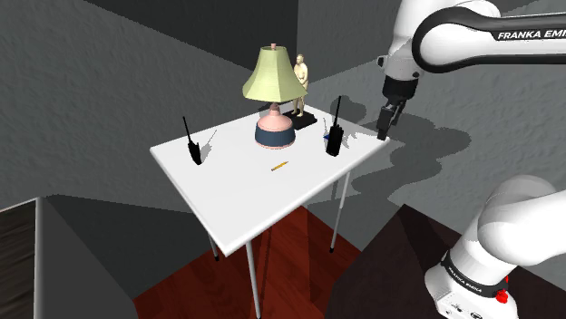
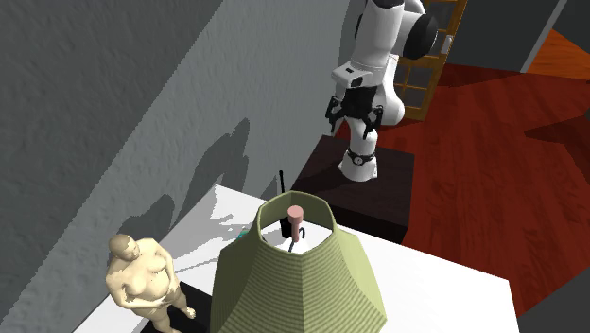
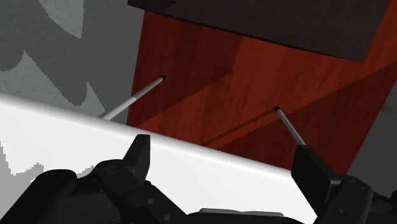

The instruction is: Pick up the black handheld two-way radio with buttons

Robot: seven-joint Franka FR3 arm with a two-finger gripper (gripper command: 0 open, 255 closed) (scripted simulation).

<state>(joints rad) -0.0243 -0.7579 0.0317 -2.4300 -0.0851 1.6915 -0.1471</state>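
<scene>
The white surface (image 1: 236, 195) is the brightest area, evenly lit without glare, while the grey walls (image 1: 109, 72) around it are dim and mottled. Light comes from the shoulder view's left: the left-hand radio (image 1: 193, 147) throws a thin shadow up and rightward over the surface, and the arm (image 1: 453, 36) darkens the wall behind it (lamp (image 2: 298, 284) and figurine (image 2: 142, 279) do likewise in the second exterior view). By the flatly dark pincer (image 3: 221, 145), table legs (image 3: 133, 98) lay thin dark lines across the red floor (image 3: 203, 76).
</scene>
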